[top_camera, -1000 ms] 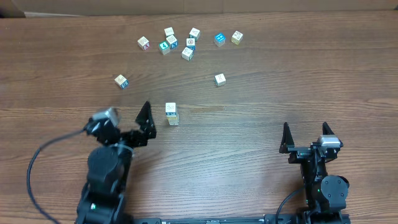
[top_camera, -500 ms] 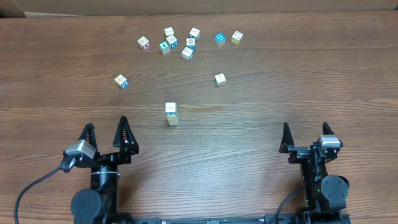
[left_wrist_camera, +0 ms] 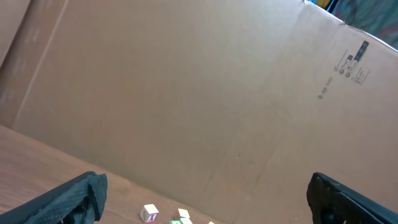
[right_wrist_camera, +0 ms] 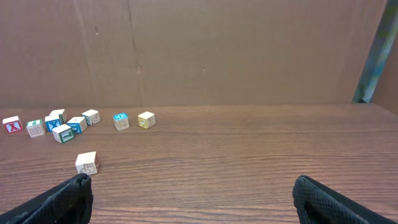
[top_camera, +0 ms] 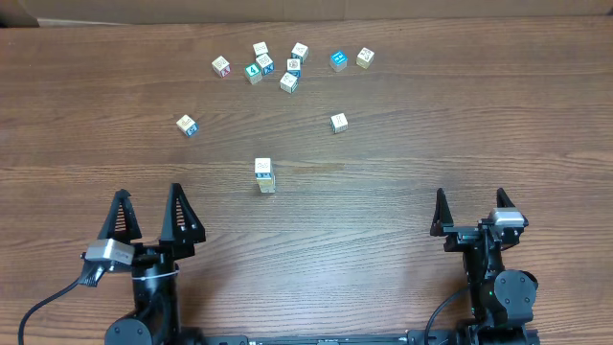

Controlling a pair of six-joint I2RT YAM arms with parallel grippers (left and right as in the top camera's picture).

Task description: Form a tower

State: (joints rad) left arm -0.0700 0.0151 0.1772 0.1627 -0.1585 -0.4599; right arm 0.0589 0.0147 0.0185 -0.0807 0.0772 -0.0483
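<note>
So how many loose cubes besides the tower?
11: a far cluster of nine, one cube beyond the tower on its left, another on its right. Overlaps could hide more.

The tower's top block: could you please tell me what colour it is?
The top block of the tower is whitish with faint markings, clearest in the overhead view.

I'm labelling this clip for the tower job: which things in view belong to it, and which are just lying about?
Belongs to the job: tower; left end effector, open; right end effector, open.
Lying about: cluster of loose cubes; lone cube on the left; lone cube on the right; cardboard wall.
</note>
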